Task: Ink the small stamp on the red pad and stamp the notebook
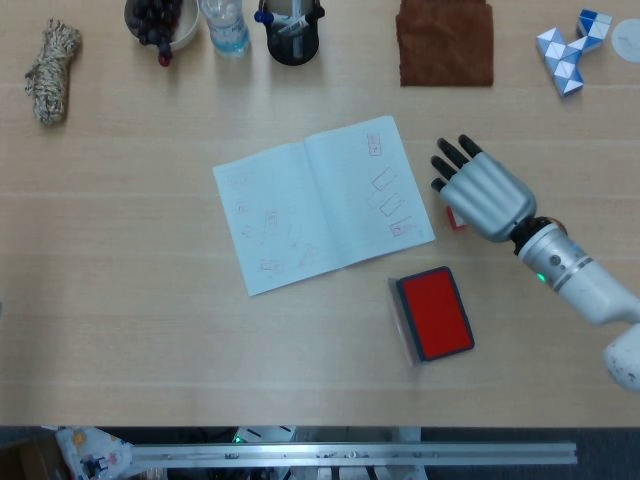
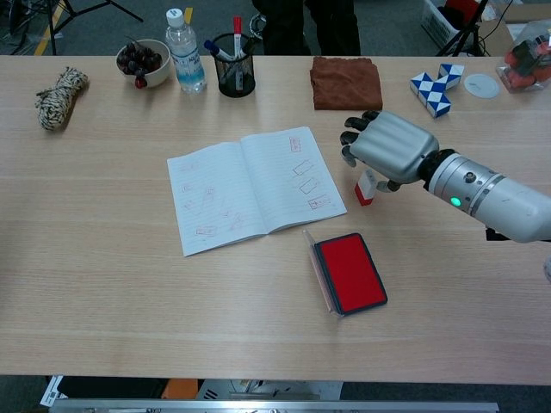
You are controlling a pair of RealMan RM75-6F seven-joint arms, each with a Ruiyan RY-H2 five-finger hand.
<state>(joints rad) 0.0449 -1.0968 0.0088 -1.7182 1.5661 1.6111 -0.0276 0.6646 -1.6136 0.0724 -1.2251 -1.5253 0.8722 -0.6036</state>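
Note:
The small stamp [image 2: 364,188], white with a red base, stands upright just right of the open notebook [image 1: 320,205]. My right hand [image 1: 482,195] hangs over it with fingers stretched out and apart. It hides most of the stamp in the head view, where only a red edge of the stamp [image 1: 455,221] shows. In the chest view the right hand [image 2: 387,144] is just above the stamp's top, the thumb low beside it; a grip cannot be seen. The red ink pad [image 1: 435,312] lies open nearer the front edge. My left hand is out of both views.
Along the far edge sit a rope bundle [image 1: 52,58], a bowl [image 2: 144,60], a water bottle [image 2: 185,52], a pen cup [image 1: 293,30], a brown cloth [image 1: 445,42] and a blue-white cube puzzle [image 1: 568,45]. The notebook pages [image 2: 254,185] carry several stamped marks.

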